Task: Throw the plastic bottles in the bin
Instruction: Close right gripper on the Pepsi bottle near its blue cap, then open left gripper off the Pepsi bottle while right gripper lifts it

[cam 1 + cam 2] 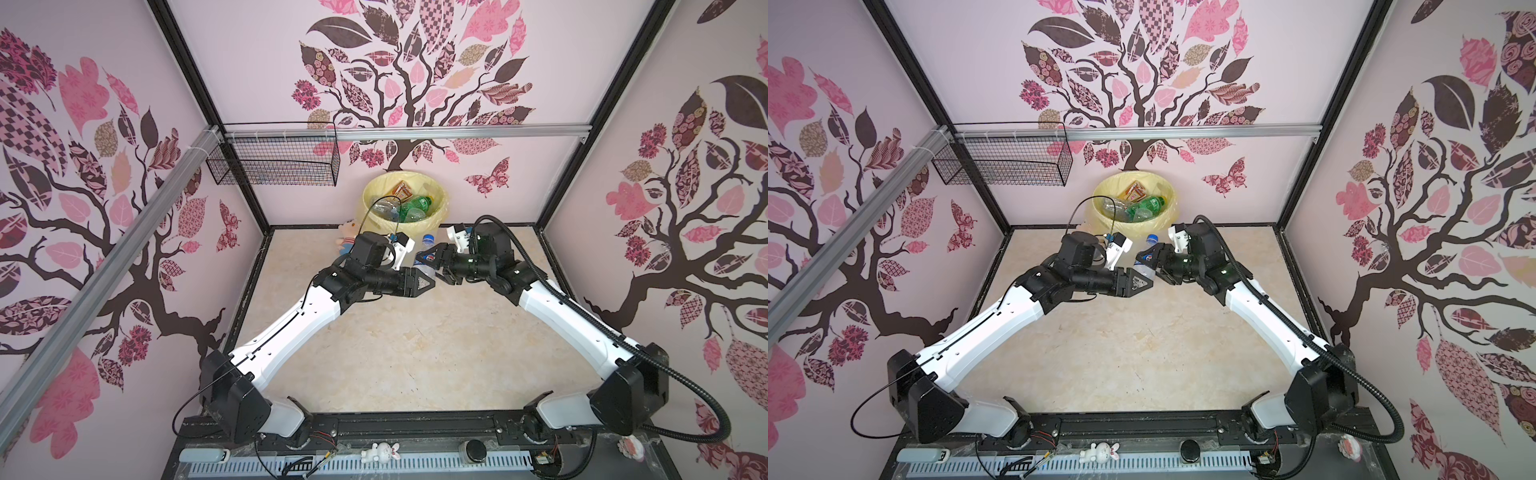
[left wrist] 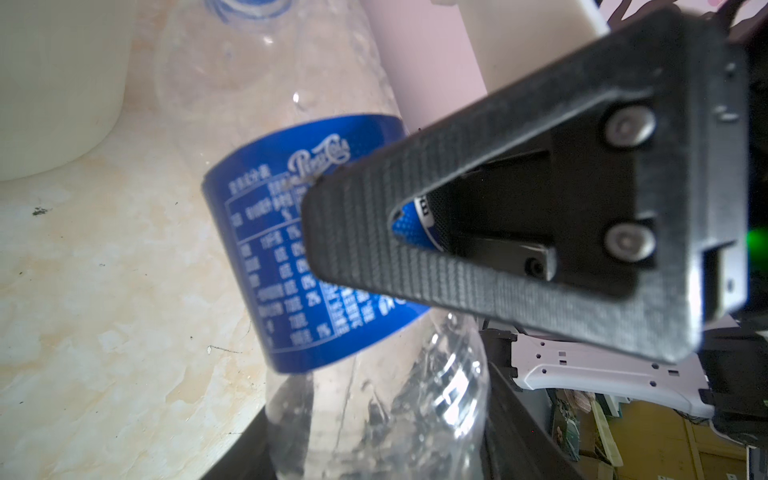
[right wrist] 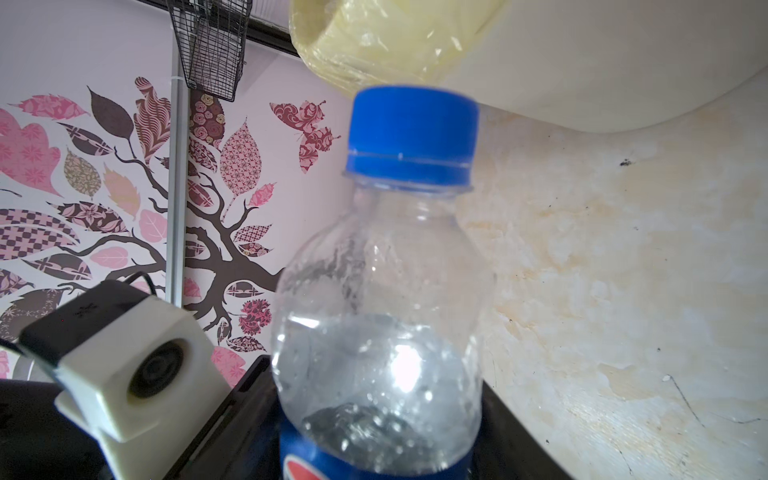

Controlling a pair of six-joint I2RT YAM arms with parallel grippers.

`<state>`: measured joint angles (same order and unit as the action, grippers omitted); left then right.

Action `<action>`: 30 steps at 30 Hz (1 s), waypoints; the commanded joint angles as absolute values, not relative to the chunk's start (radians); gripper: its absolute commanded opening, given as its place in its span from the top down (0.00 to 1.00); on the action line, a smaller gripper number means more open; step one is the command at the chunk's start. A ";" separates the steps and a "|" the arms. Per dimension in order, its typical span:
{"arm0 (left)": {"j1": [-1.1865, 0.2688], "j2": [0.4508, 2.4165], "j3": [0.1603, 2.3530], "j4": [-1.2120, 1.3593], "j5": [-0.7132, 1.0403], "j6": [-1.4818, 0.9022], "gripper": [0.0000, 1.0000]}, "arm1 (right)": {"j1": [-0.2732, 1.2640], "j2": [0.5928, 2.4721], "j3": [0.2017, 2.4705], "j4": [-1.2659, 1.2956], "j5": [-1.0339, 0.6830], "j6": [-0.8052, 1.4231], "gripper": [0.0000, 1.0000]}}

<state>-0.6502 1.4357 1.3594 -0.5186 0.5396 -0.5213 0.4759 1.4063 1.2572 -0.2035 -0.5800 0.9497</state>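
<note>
A clear plastic bottle (image 1: 424, 259) (image 1: 1144, 259) with a blue cap and blue label hangs above the floor between both arms, just in front of the bin (image 1: 444, 203) (image 1: 1173, 199). My left gripper (image 1: 430, 277) (image 2: 374, 449) is shut on the bottle's lower end (image 2: 374, 395). My right gripper (image 1: 435, 264) (image 3: 374, 457) is shut across the blue label, one of its fingers (image 2: 478, 199) lying flat on it. The cap (image 3: 411, 133) points toward the bin. In the yellow-lined bin lie a green bottle (image 1: 419, 203) and clear ones (image 1: 384, 210).
A pink-and-blue plush doll (image 1: 347, 237) sits on the floor left of the bin, behind my left arm. A black wire mesh basket (image 1: 274, 166) hangs on the back rail at the left. Patterned walls close in three sides.
</note>
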 commanded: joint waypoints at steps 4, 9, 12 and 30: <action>-0.647 1.414 1.391 -0.561 0.514 -0.489 0.40 | 0.478 1.382 1.267 -0.187 -0.563 0.956 0.45; -0.646 1.410 1.400 -0.579 0.485 -0.489 0.32 | 0.478 1.386 1.317 -0.230 -0.533 0.924 0.50; -0.646 1.400 1.415 -0.598 0.453 -0.495 0.20 | 0.479 1.406 1.390 -0.296 -0.512 0.870 0.50; -0.559 1.322 1.712 -0.918 0.041 -0.770 0.03 | 0.359 1.707 2.110 -0.413 -0.351 0.713 0.51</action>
<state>-0.5900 1.3392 1.6806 -0.8303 0.0891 -0.6743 0.3603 1.6627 2.0098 -0.4210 -0.3962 0.7521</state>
